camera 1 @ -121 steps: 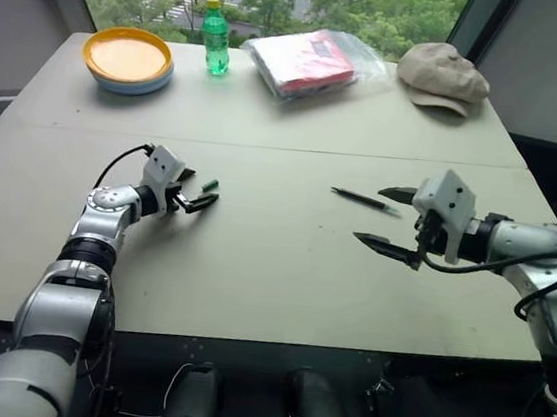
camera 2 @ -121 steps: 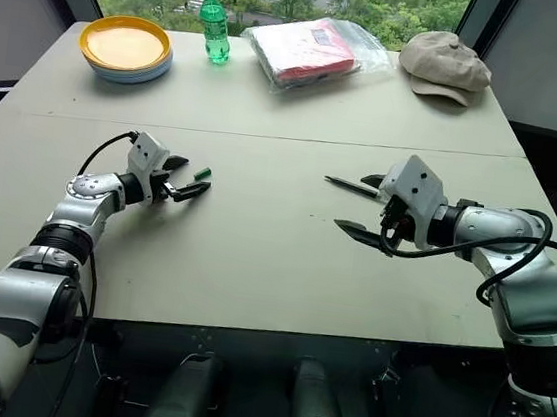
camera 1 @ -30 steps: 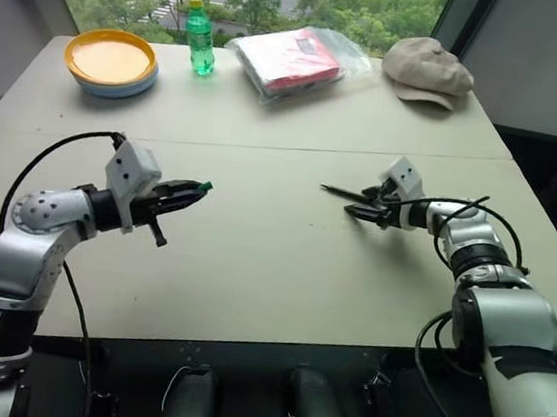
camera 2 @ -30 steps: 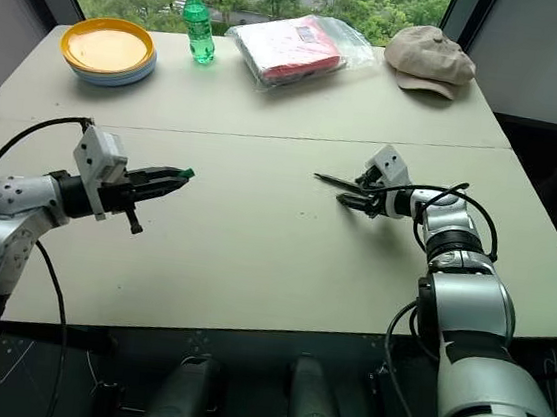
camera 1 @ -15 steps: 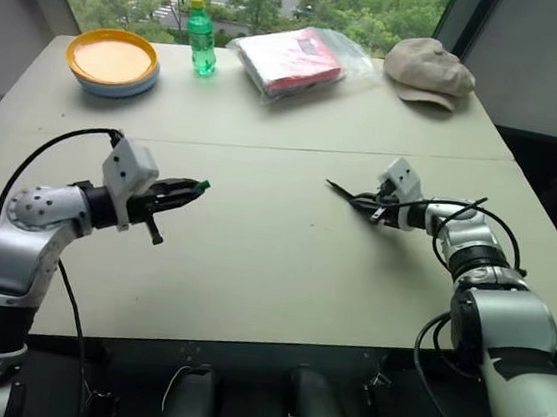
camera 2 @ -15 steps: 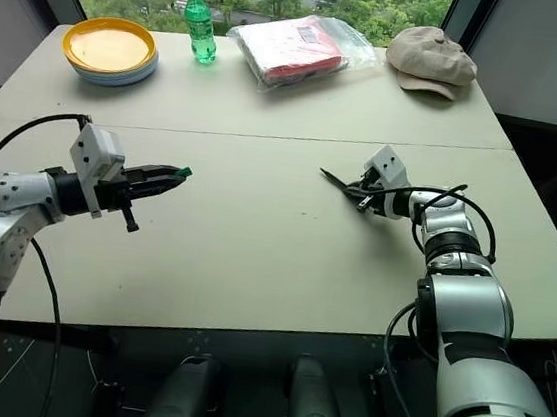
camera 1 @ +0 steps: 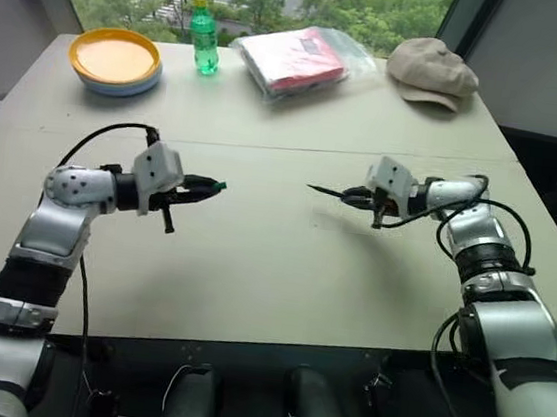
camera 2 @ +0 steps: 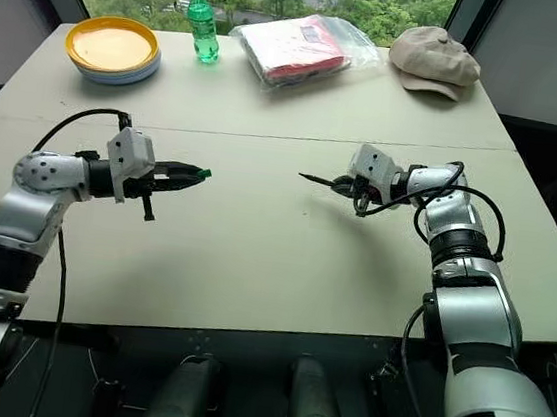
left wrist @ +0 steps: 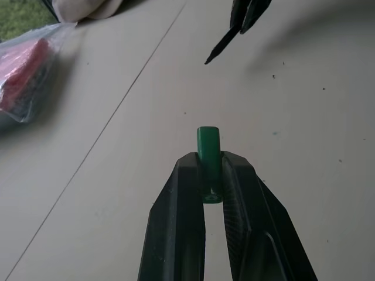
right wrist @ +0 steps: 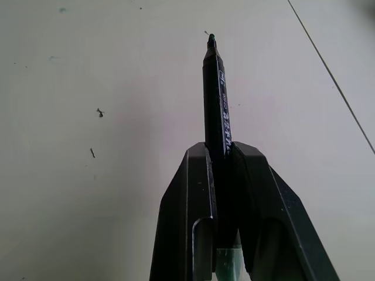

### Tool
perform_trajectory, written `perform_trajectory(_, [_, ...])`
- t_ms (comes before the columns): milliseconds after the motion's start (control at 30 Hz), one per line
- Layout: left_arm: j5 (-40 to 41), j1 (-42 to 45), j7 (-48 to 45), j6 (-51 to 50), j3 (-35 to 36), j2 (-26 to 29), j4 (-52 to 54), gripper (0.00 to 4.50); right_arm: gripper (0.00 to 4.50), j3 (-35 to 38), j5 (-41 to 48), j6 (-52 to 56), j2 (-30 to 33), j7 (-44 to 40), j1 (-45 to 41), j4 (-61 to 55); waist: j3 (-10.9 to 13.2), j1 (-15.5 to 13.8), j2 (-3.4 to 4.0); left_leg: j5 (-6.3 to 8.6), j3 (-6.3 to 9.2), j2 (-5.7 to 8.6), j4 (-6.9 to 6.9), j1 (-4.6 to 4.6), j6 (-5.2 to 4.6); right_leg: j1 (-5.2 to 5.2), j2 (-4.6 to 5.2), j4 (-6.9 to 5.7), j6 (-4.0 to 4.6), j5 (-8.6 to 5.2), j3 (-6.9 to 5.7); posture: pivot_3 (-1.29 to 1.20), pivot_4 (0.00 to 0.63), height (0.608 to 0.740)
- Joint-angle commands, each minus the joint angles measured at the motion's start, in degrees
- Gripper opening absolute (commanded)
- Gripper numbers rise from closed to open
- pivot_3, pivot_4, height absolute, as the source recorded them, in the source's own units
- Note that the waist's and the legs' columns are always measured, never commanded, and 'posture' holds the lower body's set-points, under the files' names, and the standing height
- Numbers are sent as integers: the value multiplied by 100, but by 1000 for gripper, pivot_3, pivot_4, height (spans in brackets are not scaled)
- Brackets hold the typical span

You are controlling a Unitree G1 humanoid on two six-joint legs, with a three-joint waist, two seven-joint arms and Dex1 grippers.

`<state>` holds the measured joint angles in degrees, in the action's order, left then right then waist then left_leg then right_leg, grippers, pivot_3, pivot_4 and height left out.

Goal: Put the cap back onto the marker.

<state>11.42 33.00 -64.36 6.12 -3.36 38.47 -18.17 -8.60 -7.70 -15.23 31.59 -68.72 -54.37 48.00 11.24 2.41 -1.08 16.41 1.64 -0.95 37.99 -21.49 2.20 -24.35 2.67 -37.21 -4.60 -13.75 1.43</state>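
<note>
My left gripper (left wrist: 210,167) is shut on the small green cap (left wrist: 208,153), which sticks out past the fingertips above the table's left half (camera 1: 219,186). Over the right half, my right gripper (right wrist: 218,153) is shut on the dark marker (right wrist: 215,99), held off the table. The marker's tip (camera 1: 311,187) points left toward the cap, with a wide gap between them. Seen from the left wrist, the marker tip (left wrist: 217,50) hangs ahead of the cap.
At the beige table's (camera 1: 252,266) far edge stand stacked yellow plates (camera 1: 115,59), a green drink bottle (camera 1: 205,35), a bagged red item (camera 1: 301,58) and a beige cap hat (camera 1: 433,68). A seam (camera 1: 265,147) runs across the tabletop.
The right gripper closed on the marker and lifted it off the table, shifting left. The left gripper with the cap moved right, toward the middle.
</note>
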Motion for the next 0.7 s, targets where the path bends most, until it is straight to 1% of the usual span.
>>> perform_trajectory(33, [-169, 338, -208, 552, -109, -122, -557, 0, 9, -66, 212, 458, 68, -192, 179, -1218, 0, 4, 0, 0, 0, 0, 1, -1, 0, 0, 0, -1, 0, 0, -1, 0, 150, 740])
perform_trajectory(167, [-225, 608, -372, 898, -172, -253, -1001, 0, 9, -175, 247, 889, 119, -224, 427, -2016, 0, 3, 0, 0, 0, 0, 1, -1, 0, -2, 0, -1, 0, 0, 0, 0, 150, 740])
perform_trajectory(333, [-171, 869, -559, 999, -183, -379, -1292, 0, 9, -284, 293, 1241, 55, -103, 632, -2784, 0, -4, 0, 0, 1, 0, 2, -3, 0, -3, 0, -2, 0, 0, -1, 0, 150, 740])
perform_trajectory(533, [-118, 949, -765, 930, -170, -453, -1357, 0, 9, -381, 404, 1543, -7, 6, 706, -3292, 0, 1, 0, 0, 2, 0, 2, -3, 0, -3, -2, -2, 0, 0, -1, 0, 150, 740])
perform_trajectory(700, [-110, 942, -864, 869, -175, -496, -1285, 0, 9, -467, 426, 1627, -62, 69, 686, -3401, 0, -3, 0, 0, 2, 0, 2, -3, 0, -3, -1, -2, 0, 0, -2, 0, 150, 740])
